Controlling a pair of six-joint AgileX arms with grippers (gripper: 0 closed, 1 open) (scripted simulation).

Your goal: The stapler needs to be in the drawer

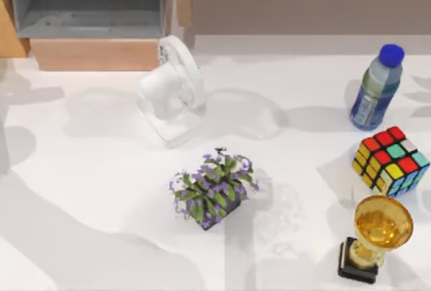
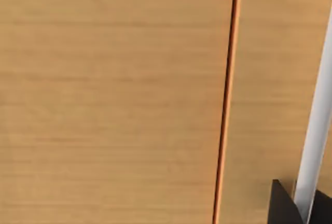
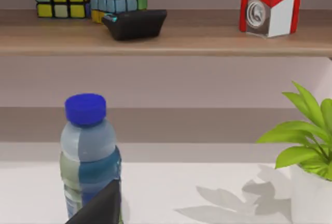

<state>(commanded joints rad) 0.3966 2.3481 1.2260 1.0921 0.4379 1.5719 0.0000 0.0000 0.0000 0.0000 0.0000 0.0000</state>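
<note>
Top view: drawer (image 1: 87, 8) open far left; our left claw (image 2: 303, 206), grip we cannot tell, hugs wood (image 2: 114, 99) and could bump it

the white table (image 1: 87, 190) carries a white desk fan (image 1: 172, 89), a purple-flowered potted plant (image 1: 214, 190), a blue-capped water bottle (image 1: 376, 87) just ahead of the right wrist camera, a multicoloured puzzle cube (image 1: 390, 161), a gold trophy cup (image 1: 374, 238).
</note>
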